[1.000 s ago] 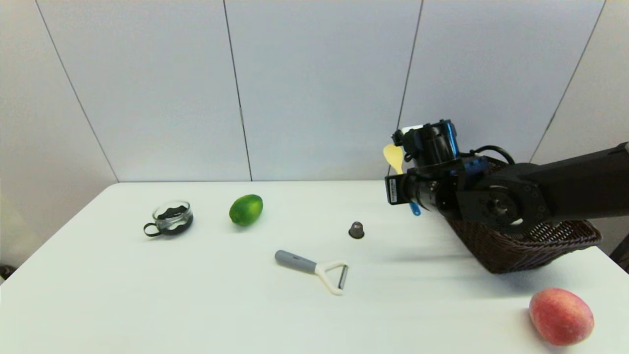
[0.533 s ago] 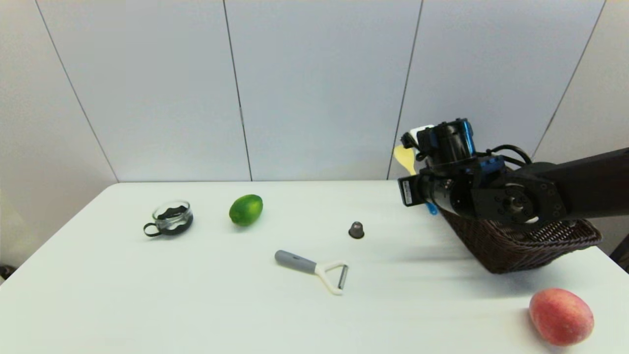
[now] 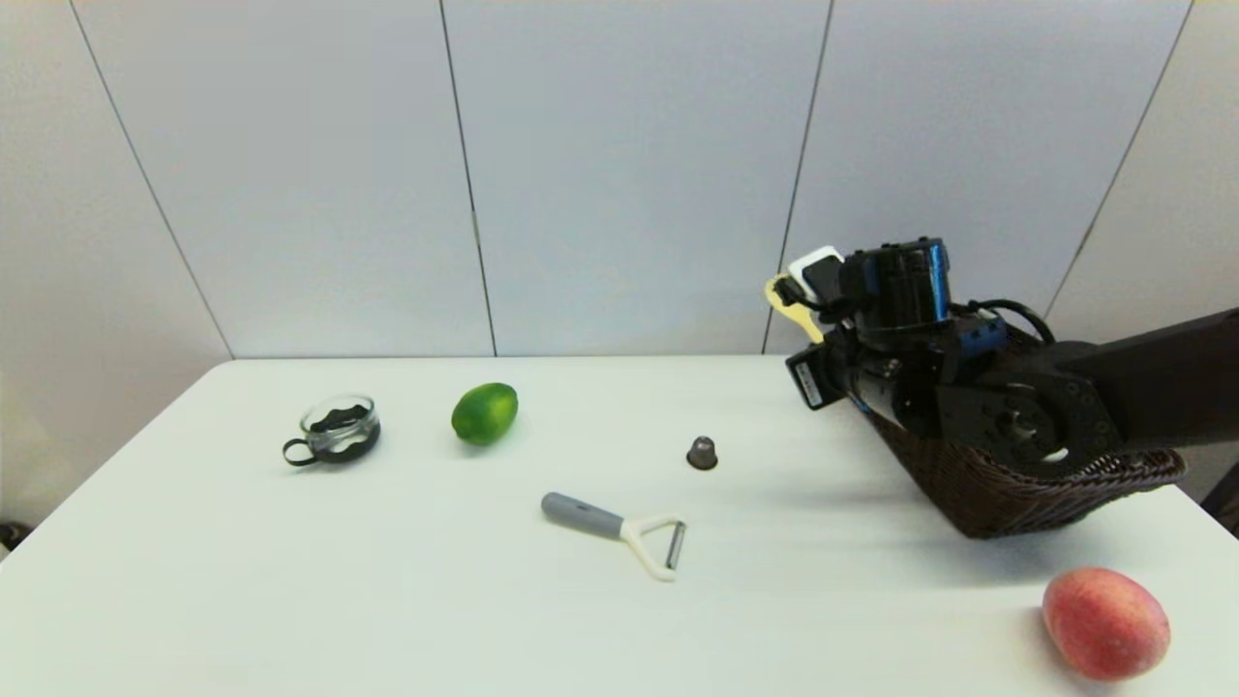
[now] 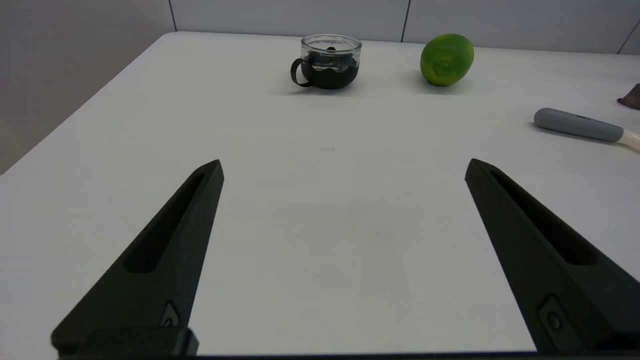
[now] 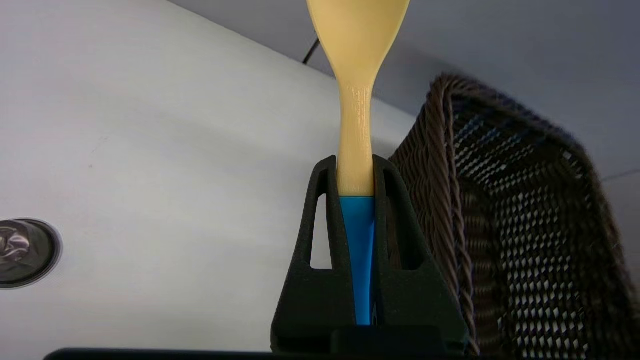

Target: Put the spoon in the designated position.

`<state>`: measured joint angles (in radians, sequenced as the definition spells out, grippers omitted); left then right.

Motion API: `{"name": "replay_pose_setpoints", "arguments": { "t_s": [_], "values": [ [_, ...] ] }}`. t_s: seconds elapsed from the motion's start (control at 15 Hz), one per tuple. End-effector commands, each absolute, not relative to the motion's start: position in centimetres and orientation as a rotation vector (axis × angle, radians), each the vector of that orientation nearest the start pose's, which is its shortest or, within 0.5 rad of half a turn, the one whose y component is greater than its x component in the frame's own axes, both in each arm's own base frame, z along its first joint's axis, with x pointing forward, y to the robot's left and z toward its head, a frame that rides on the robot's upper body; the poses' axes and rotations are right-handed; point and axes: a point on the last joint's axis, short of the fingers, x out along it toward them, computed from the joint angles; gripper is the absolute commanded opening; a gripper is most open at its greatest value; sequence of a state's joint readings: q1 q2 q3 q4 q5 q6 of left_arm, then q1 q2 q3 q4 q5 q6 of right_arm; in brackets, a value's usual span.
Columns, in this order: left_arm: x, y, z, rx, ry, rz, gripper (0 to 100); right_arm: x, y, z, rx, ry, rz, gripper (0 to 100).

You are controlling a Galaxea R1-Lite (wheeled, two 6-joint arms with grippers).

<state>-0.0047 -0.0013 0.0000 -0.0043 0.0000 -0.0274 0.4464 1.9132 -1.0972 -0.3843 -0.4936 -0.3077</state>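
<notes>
The spoon (image 5: 356, 100) has a pale yellow bowl and neck and a blue handle end. My right gripper (image 5: 355, 167) is shut on it where yellow meets blue, bowl pointing away from the wrist. In the head view the right gripper (image 3: 823, 319) hangs in the air at the left rim of the dark wicker basket (image 3: 978, 494), and only a yellow piece of the spoon (image 3: 796, 315) shows beside the wrist. The right wrist view has the basket (image 5: 500, 200) right beside the fingers. My left gripper (image 4: 345, 167) is open and low over bare table on the left.
On the table lie a grey-handled white peeler (image 3: 619, 528), a small dark capsule (image 3: 702, 452), a green lime (image 3: 484, 413) and a glass cup with a black handle (image 3: 337, 429). A red peach (image 3: 1105, 622) sits at the front right.
My right arm has carried the spoon slightly to the right, still at the basket's left rim. The wrist has turned, so the blue handle end no longer shows in the head view.
</notes>
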Motion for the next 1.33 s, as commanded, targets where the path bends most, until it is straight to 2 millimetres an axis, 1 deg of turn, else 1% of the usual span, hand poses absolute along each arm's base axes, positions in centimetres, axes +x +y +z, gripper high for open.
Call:
{"name": "replay_pose_setpoints", "arguments": {
  "t_s": [0.07,0.47,0.67,0.73,1.0,1.13,1.2,1.27,1.33],
  "values": [
    [-2.3,0.0,7.6,-0.028,-0.005,-0.005,100,33.1,15.0,16.0,-0.513,0.402,0.022,0],
    [-2.3,0.0,7.6,-0.029,-0.005,-0.005,100,32.4,14.7,14.8,-0.534,0.443,0.028,0],
    [-2.3,0.0,7.5,-0.029,-0.001,-0.005,100,32.3,14.6,14.7,-0.533,0.446,0.028,0],
    [-2.3,0.0,7.5,-0.028,-0.001,-0.005,100,32.3,14.6,14.8,-0.532,0.443,0.028,100],
    [-2.3,0.0,7.6,-0.029,-0.005,-0.005,100,32.3,14.6,14.7,-0.532,0.443,0.028,100],
    [-2.3,0.0,7.6,-0.028,-0.005,-0.005,100,32.3,14.6,15.0,-0.527,0.435,0.026,100],
    [-2.3,0.0,7.6,-0.028,-0.005,-0.005,100,32.2,14.6,15.5,-0.520,0.422,0.026,100],
    [-2.3,0.0,7.5,-0.028,-0.001,-0.005,100,32.1,14.5,16.4,-0.505,0.402,0.023,100],
    [-2.3,0.0,7.5,-0.028,-0.001,-0.005,100,31.8,14.9,17.9,-0.478,0.363,0.035,100]
  ]
}}
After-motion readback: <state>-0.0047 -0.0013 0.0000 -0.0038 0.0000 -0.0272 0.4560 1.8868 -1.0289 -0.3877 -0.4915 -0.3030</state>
